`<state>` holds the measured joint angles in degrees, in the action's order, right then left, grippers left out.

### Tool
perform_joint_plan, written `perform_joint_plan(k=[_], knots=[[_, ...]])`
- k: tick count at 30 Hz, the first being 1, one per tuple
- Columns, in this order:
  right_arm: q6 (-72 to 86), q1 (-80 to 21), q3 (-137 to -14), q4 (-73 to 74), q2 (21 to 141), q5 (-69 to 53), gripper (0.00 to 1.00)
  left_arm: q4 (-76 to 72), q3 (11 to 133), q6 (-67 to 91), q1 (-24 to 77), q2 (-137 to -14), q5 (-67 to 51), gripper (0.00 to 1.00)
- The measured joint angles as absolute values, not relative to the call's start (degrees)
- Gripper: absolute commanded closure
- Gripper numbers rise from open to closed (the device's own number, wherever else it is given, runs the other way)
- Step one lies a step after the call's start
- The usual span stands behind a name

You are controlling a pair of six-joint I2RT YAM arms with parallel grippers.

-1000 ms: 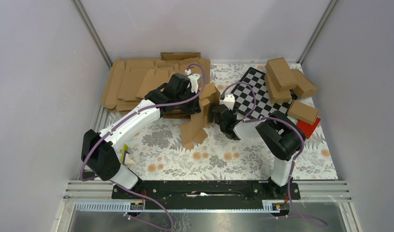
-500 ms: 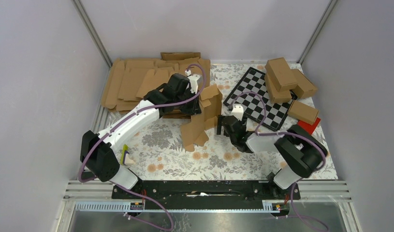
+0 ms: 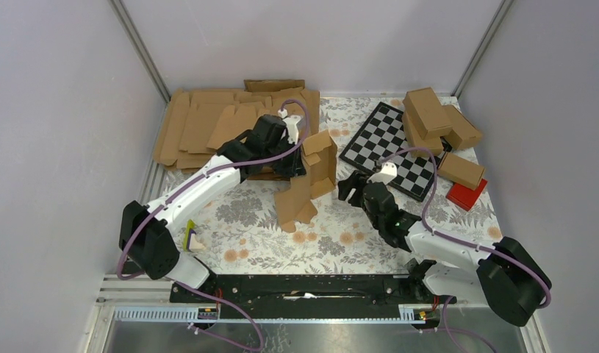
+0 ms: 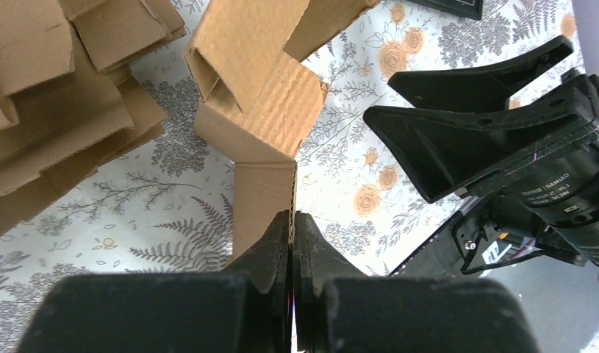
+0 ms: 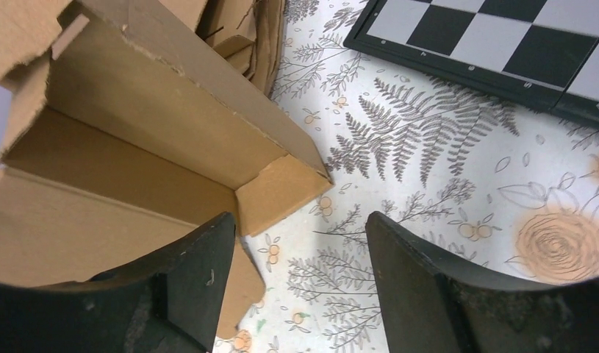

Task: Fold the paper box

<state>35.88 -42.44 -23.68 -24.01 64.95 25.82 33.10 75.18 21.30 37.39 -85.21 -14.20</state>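
Overhead, the right gripper (image 3: 353,185) has drawn back from the paper box (image 3: 311,176), jaws apart, empty; the left gripper (image 3: 296,158) alone holds it mid-table. Left wrist: jaws pinched shut on a panel edge of the half-raised brown blank. Right wrist: its open corner sits just ahead.
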Motion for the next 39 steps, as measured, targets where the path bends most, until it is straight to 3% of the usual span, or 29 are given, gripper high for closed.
perform_joint_plan(k=[3,4,5,6,20,39], knots=[[40.0,-42.4,-23.4,-24.1,64.8,25.7,0.49,32.1,74.0,22.7,37.5,-84.8,-14.8,1.00],[41.7,-42.4,-23.4,-24.3,64.8,25.6,0.64,31.7,73.7,23.1,37.6,-84.6,-14.8,1.00],[43.2,-42.4,-23.4,-24.6,64.9,25.6,0.86,31.4,73.4,23.5,37.7,-84.4,-14.9,1.00],[44.8,-42.5,-23.4,-25.0,65.2,25.5,0.99,31.2,73.1,24.0,37.9,-84.4,-14.9,1.00],[68.1,-42.5,-20.3,-43.9,79.1,24.4,1.00,29.4,71.8,27.9,39.4,-83.6,-14.8,1.00],[76.4,-42.5,-27.9,-61.5,103.7,23.1,1.00,29.4,71.9,28.4,39.4,-83.6,-14.5,1.00]])
